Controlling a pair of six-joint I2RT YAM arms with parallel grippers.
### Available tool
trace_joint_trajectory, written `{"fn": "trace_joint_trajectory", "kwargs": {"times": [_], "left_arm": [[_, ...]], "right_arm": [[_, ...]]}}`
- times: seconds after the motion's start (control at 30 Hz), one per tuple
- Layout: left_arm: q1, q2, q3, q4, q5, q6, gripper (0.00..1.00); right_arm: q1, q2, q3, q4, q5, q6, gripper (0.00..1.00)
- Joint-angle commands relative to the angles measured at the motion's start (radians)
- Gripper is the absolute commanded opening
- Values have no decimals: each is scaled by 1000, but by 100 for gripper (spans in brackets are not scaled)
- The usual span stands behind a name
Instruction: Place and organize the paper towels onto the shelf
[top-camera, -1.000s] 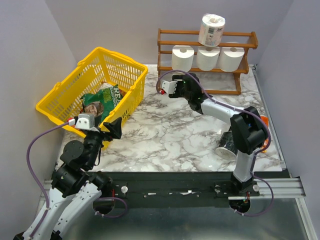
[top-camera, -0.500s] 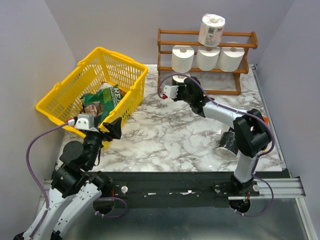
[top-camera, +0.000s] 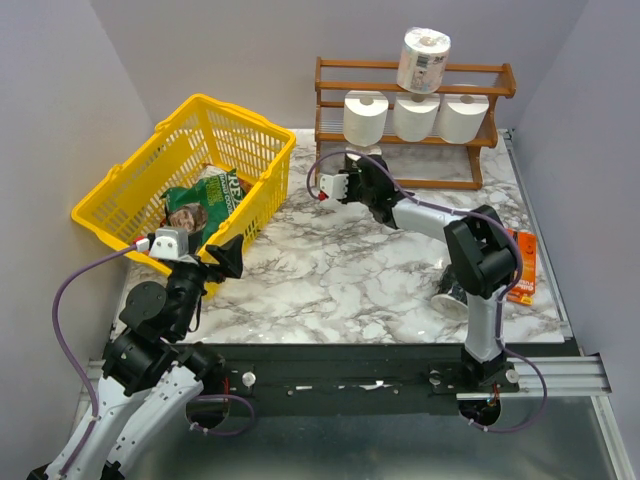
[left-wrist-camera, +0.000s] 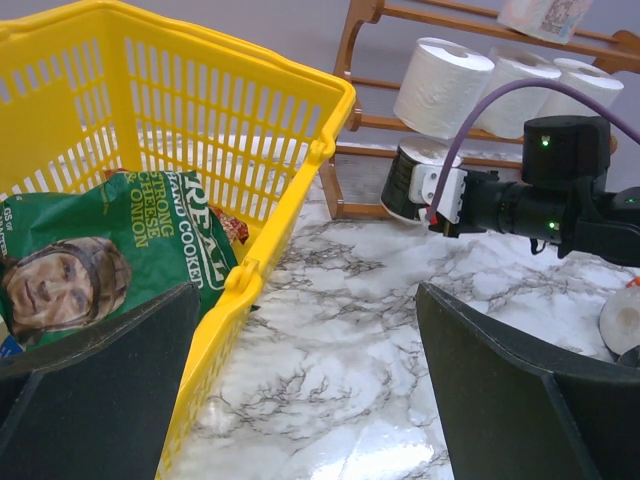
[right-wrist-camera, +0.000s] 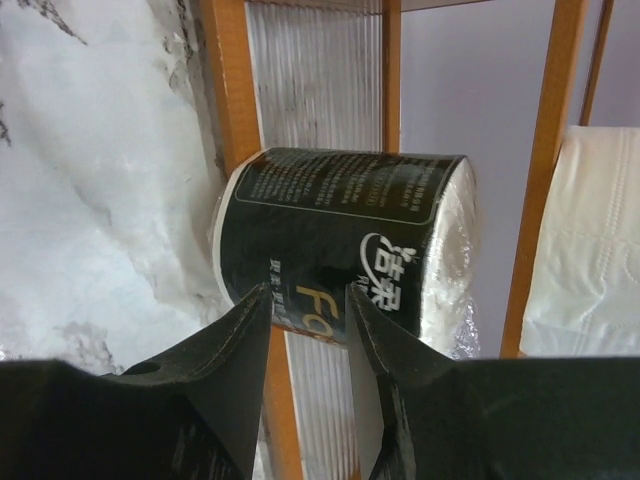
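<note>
Right wrist view first: the black-wrapped roll (right-wrist-camera: 340, 215) (white paper showing at both ends) lies at the bottom tier of the shelf (right-wrist-camera: 228, 90), against a reddish-brown post. The right fingers (right-wrist-camera: 225, 370) are drawn narrow with their tips at the wrapper, but whether they pinch it I cannot tell. Higher up, three bare white rolls (top-camera: 416, 115) line the middle tier, and a white-wrapped roll (top-camera: 424, 58) sits on top. The left fingers (left-wrist-camera: 100, 380) gape wide and empty beside the yellow basket (left-wrist-camera: 200, 40).
</note>
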Motion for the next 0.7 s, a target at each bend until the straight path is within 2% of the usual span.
{"fn": "trace_joint_trajectory", "kwargs": {"times": [0.0,0.4,0.6,0.67], "left_arm": [[5,9,-4,18,-19,6,99],[7,15,-4,18,-21,6,99],[5,16,-3,17,-15,4,99],[7,15,-3,20,-12,7,99]], "right_arm": [[-5,53,63,0,23,-15,45],[-9,139,158,3,58,-14,47],[5,38,91,19,46,-9,50],[9,-31,57,36,66,46,50]]}}
